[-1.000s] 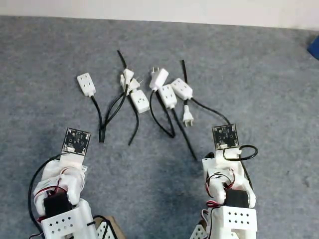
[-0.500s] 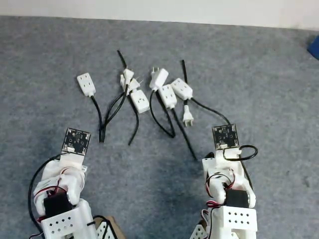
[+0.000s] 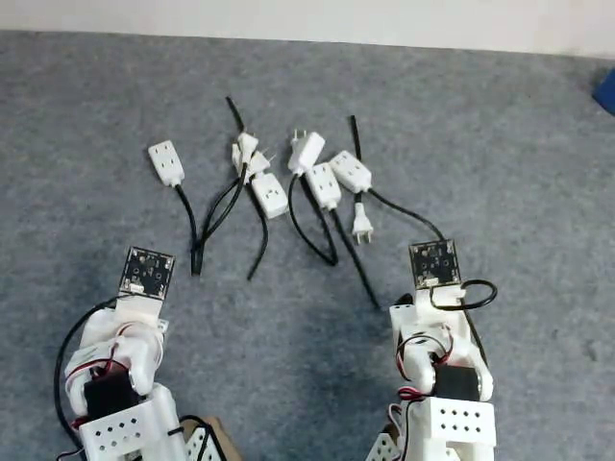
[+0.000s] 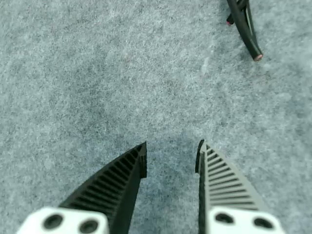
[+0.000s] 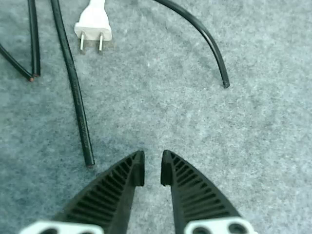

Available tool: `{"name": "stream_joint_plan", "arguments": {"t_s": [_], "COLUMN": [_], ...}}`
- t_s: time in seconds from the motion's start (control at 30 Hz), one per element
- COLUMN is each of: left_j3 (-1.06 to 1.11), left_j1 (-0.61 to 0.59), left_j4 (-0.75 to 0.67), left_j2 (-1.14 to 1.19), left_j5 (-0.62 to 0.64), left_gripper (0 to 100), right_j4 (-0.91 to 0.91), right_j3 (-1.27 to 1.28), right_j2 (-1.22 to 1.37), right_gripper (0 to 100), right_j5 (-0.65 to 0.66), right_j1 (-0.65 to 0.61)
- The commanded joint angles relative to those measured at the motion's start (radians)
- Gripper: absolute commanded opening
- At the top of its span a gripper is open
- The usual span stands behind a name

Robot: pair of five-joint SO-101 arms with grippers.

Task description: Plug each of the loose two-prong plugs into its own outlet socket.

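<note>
Several white outlet sockets and two-prong plugs on black cords lie in a cluster at the far middle of the grey carpet. One socket lies apart at the left; others crowd together. Loose plugs lie among them. Nearest the right arm is a third plug, prongs pointing toward my right gripper, which is open only a narrow gap; that plug lies well ahead of it. My left gripper is open over bare carpet, with cut cord ends ahead.
Black cords trail from the cluster toward both arms. A curved cord ends ahead of the right gripper. A blue object sits at the far right edge. Both arms stand at the near edge.
</note>
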Motion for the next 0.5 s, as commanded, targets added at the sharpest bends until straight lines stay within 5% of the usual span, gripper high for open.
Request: {"name": "stream_joint_plan", "arguments": {"t_s": [0.0, 0.47], "left_j3": [0.015, 0.015], "left_j1": [-0.007, 0.085], "left_j4": [0.003, 0.003], "left_j2": [-0.005, -0.012], "left_j5": [-0.009, -0.009], "left_gripper": [18, 18], "right_j4": [0.005, 0.005], "right_j3": [0.137, 0.137], "right_j2": [-0.015, -0.016], "right_gripper": [7.0, 7.0], "right_j5": [0.008, 0.005], "right_j1": [0.004, -0.002]}}
